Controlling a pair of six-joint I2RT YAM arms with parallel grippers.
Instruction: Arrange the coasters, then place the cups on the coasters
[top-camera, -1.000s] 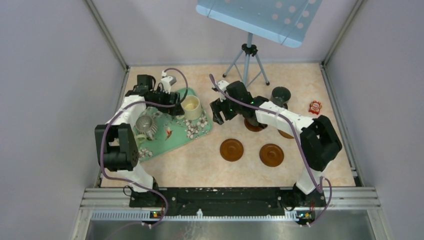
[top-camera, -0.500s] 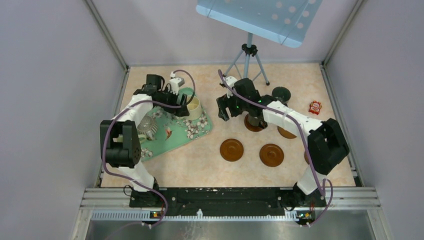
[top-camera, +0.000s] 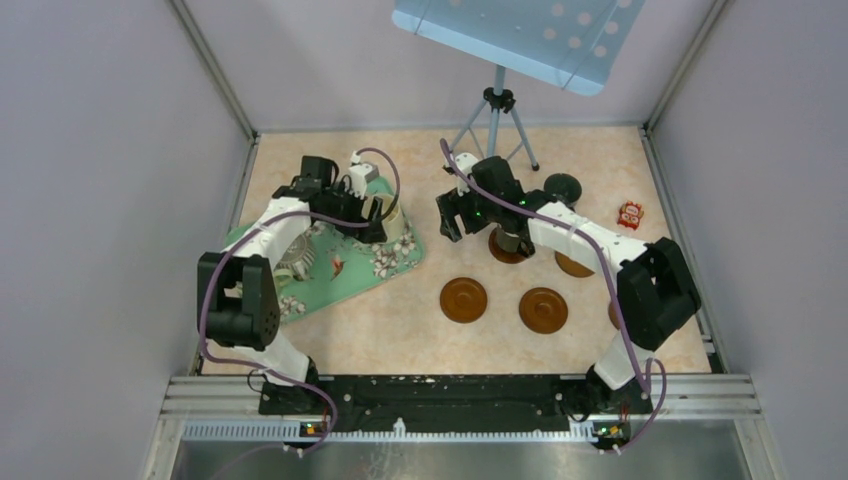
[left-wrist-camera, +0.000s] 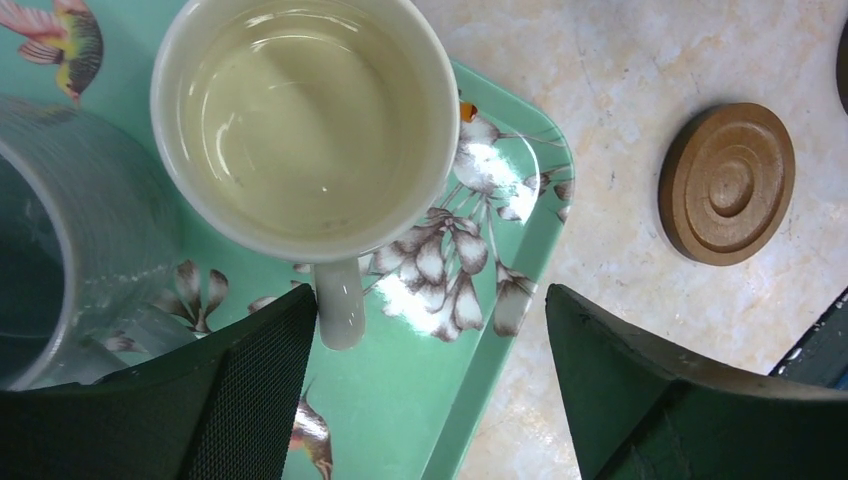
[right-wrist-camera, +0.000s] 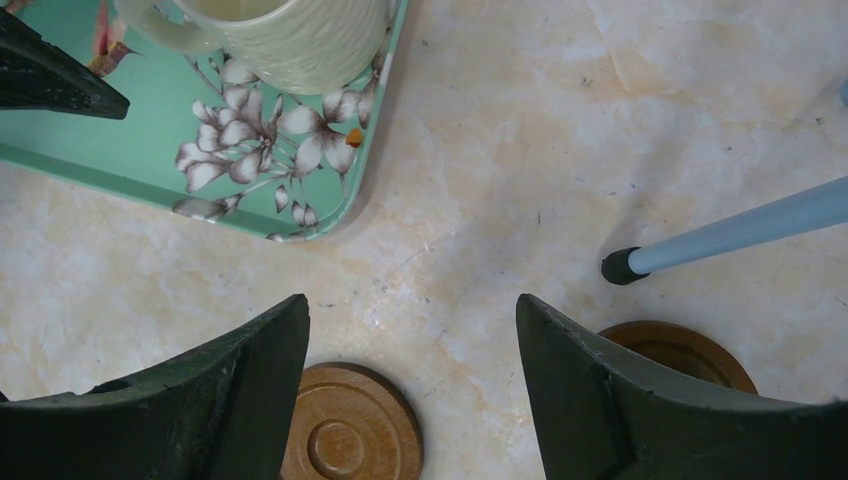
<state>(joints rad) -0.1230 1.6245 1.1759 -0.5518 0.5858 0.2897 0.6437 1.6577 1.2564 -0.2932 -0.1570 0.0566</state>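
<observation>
The cream-white cup (left-wrist-camera: 305, 120) stands on the green floral tray (left-wrist-camera: 480, 400), its handle (left-wrist-camera: 340, 305) pointing at my left gripper (left-wrist-camera: 430, 300). That gripper is open; its left finger touches the handle and the right finger hangs over the tray's edge. A ribbed grey cup (left-wrist-camera: 60, 260) stands beside it. My right gripper (right-wrist-camera: 410, 305) hovers open over bare table, with one coaster (right-wrist-camera: 350, 425) under its left finger and another (right-wrist-camera: 680, 350) behind its right finger. From above I see two coasters (top-camera: 463, 299) (top-camera: 543, 310) in front, others partly under the right arm, and a dark cup (top-camera: 562, 188) at the back.
A tripod (top-camera: 497, 120) stands at the back centre; one of its legs (right-wrist-camera: 730, 235) ends close to my right gripper. A small red packet (top-camera: 630, 214) lies at the right. The tray (top-camera: 340, 265) fills the left side, and grey walls enclose the table.
My left gripper has moved right along the tray up to the cream-white cup, its jaws a little narrower. The right gripper has shifted slightly back and right.
</observation>
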